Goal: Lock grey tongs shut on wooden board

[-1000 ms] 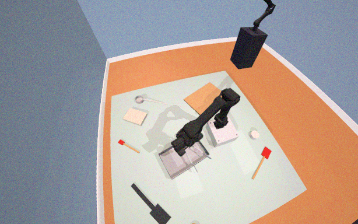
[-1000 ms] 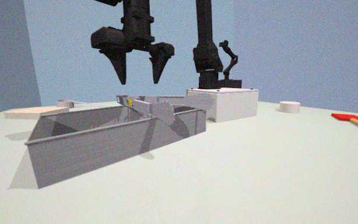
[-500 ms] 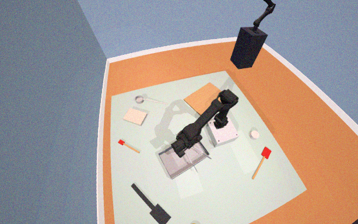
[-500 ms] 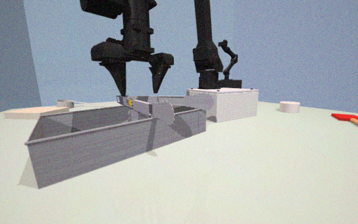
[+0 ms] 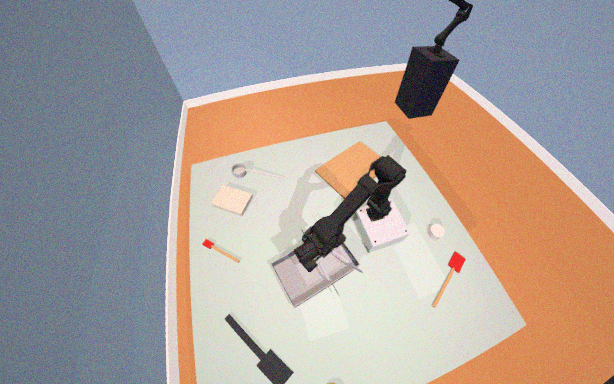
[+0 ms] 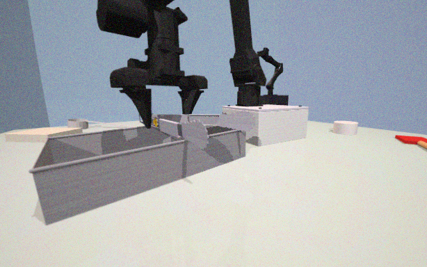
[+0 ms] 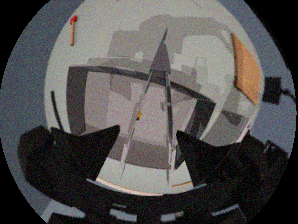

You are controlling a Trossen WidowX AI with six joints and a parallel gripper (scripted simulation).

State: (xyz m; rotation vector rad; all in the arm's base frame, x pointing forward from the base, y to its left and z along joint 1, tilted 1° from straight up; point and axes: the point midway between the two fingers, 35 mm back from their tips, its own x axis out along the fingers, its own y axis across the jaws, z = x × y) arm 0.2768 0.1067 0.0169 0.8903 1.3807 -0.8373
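Note:
The grey tongs lie open in a narrow V across the roasting tin. Their hinge end is past the tin's far rim in the wrist view, and their scalloped tips are over the opposite rim. A small yellow mark shows on one arm. My gripper is open and empty, pointing down over the tin, with its fingertips low, one to each side of the tongs' arms. The wooden board bears nothing visible; my arm hides part of it.
My arm's white base box stands close beside the tin. A pale block, a strainer, two red-headed spatulas, a black spatula and a white cylinder lie around the table.

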